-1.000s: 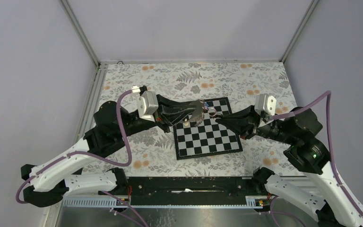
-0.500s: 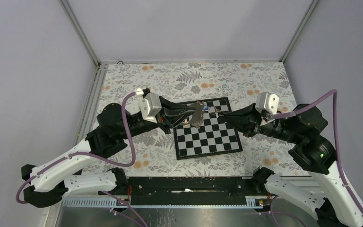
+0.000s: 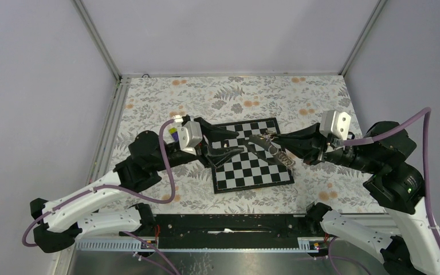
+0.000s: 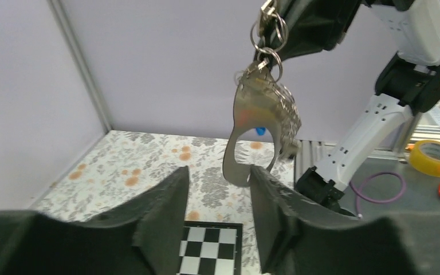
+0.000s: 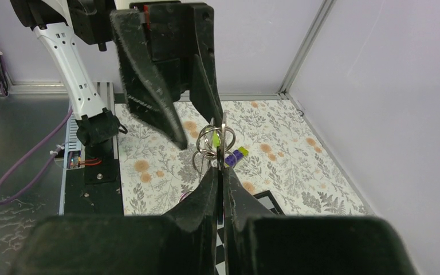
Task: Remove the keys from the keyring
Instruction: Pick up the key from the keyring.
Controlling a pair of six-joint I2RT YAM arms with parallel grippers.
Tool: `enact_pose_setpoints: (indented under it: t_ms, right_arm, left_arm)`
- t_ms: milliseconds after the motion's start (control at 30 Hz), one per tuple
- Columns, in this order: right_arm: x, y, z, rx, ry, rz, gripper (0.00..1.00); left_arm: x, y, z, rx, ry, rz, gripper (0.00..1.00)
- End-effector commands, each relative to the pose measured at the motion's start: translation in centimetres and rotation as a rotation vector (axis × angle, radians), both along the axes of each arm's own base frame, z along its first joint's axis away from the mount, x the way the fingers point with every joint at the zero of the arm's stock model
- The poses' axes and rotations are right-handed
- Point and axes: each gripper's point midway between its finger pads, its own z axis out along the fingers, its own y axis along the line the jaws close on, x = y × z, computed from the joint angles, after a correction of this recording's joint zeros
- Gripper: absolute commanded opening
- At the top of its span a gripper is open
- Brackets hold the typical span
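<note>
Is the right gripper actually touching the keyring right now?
Touching. In the right wrist view the right gripper is shut on the metal ring end of the keyring. The left wrist view shows the rest of it hanging from that grip.

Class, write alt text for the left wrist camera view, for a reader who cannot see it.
A grey-brown strap keyring dangles by its metal rings from the shut right hand at the top of the frame. It hangs just beyond the open left hand, between its two dark fingers. Below lie a floral table cover and the edge of a chessboard.
</note>
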Motion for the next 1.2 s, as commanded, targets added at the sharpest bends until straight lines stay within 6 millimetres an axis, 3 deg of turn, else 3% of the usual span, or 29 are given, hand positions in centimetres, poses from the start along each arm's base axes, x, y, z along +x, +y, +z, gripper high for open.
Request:
enact_pose_setpoints:
  t_ms: [0,200,500,600,800,1167]
  right_arm:
    - [-0.1,-0.2,1.7,0.009,-0.056,0.001,0.00]
    - [0.0,-0.2,1.2,-0.025,-0.044,0.003,0.00]
    - [0.1,0.0,0.5,-0.035,-0.033,0.008,0.00]
    - [0.1,0.2,0.3,-0.040,-0.028,0.013,0.00]
    - [0.4,0.3,0.1,-0.044,-0.016,0.010,0.00]
    - [0.6,0.8,-0.3,-0.045,0.010,0.018,0.00]
  left_arm:
    - [-1.4,0.5,2.1,-0.089,-0.061,-0.062,0.55]
    - [-1.5,0.8,2.5,-0.116,-0.044,-0.058,0.79]
    - [-1.7,0.8,4.1,-0.147,-0.109,-0.069,0.88]
    - [-1.6,1.0,5.3,-0.164,-0.157,-0.053,0.83]
    - [-2.3,0.6,6.3,-0.200,-0.198,-0.095,0.54]
    - [-3.6,-1.5,6.1,-0.248,-0.177,-0.235,0.55]
